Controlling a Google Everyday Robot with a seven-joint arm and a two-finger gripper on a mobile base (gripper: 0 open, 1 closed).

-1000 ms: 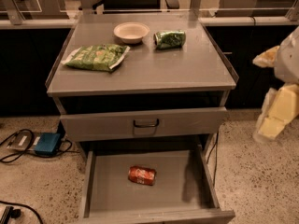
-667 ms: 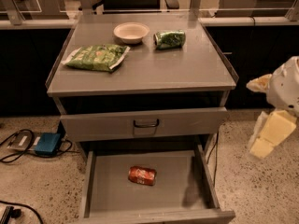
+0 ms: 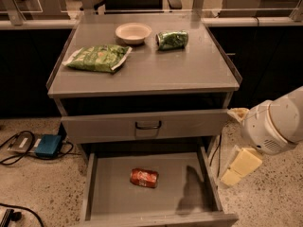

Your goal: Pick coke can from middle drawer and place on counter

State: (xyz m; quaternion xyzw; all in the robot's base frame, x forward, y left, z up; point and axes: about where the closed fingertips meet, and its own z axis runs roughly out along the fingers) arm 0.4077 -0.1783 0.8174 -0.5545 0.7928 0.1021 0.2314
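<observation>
The coke can (image 3: 144,178), red with silvery ends, lies on its side on the floor of the open middle drawer (image 3: 113,200), a little left of its middle. The counter (image 3: 189,72) is the grey cabinet top above it. My gripper (image 3: 240,167), with pale yellow fingers, hangs at the right of the cabinet, outside the drawer's right wall and well to the right of the can. It holds nothing. The white arm housing (image 3: 274,124) sits above it.
On the counter lie a green chip bag (image 3: 98,58), a cream bowl (image 3: 133,32) and a green soda can (image 3: 172,39) on its side. A shut drawer front with a dark loop handle (image 3: 148,125) is above the open drawer. A blue box with cables (image 3: 47,145) lies on the floor, left.
My arm and gripper have moved down and left, closer to the drawer's right side. The coke can has not moved.
</observation>
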